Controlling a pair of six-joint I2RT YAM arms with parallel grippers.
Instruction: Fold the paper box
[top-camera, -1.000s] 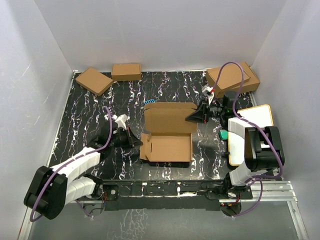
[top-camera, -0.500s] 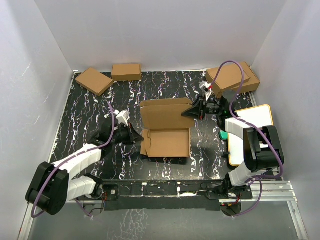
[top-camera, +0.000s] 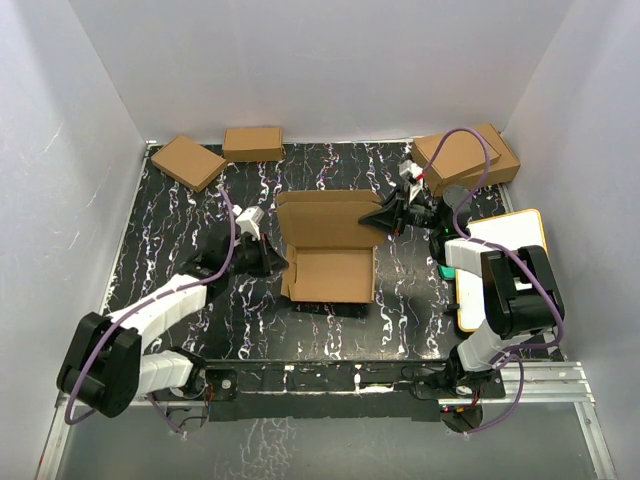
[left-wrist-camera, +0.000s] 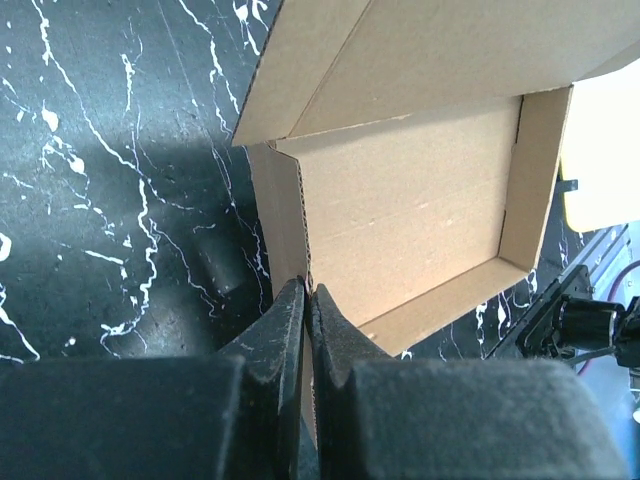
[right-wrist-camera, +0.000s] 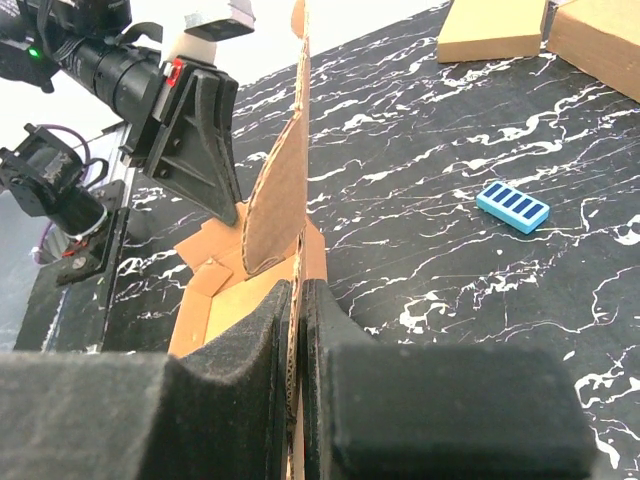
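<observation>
The paper box (top-camera: 330, 272) is a brown cardboard mailer in the middle of the black marbled table, its tray open and its lid (top-camera: 325, 220) raised at the back. My left gripper (top-camera: 278, 264) is shut on the tray's left wall; in the left wrist view (left-wrist-camera: 308, 292) the wall's edge runs between the fingers and the tray floor (left-wrist-camera: 410, 220) lies beyond. My right gripper (top-camera: 378, 222) is shut on the lid's right edge; in the right wrist view (right-wrist-camera: 296, 290) the lid (right-wrist-camera: 285, 190) stands on edge between the fingers.
Two small closed boxes (top-camera: 188, 161) (top-camera: 252, 143) lie at the back left. Two larger stacked boxes (top-camera: 466, 157) sit at the back right. A small blue block (right-wrist-camera: 512, 207) lies behind the lid. A white board with a yellow rim (top-camera: 503, 262) and a green object (top-camera: 446, 270) are at the right.
The lid has stayed raised at the back of the tray. My right gripper moved left and back with it. My left gripper moved slightly back, holding the wall.
</observation>
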